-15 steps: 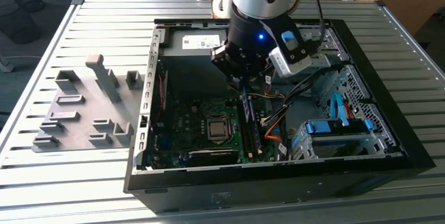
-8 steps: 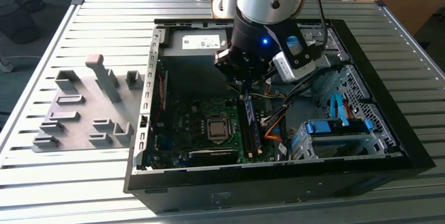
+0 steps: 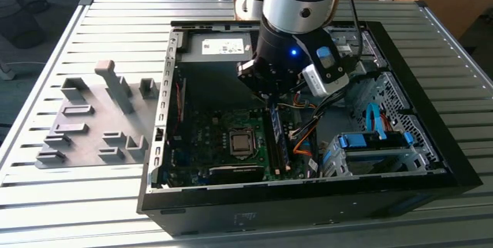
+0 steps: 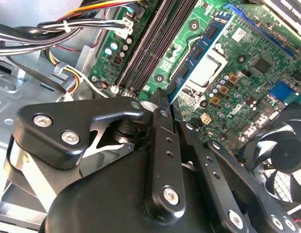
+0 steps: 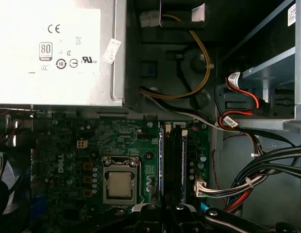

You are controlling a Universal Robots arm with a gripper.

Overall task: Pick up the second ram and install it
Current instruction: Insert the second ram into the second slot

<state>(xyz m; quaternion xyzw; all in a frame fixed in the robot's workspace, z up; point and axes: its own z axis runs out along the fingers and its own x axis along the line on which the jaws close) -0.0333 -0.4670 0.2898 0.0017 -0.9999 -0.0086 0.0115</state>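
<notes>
Gripper (image 3: 271,99), at centre frame in the exterior view, poised low inside the open computer case (image 3: 431,144) over the motherboard (image 5: 136,141), fingers closed edge-on around the second ram (image 4: 199,43), so the stick lines up with its slot.

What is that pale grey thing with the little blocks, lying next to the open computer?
It is a holder plate: a flat, pale grey base, plastic by its look, with about a dozen small slotted blocks standing on it and one taller post. It lies flat on the slatted metal table, at the exterior view's left of the computer case, close beside its wall. Its slots look empty, and nothing rests on it.
</notes>
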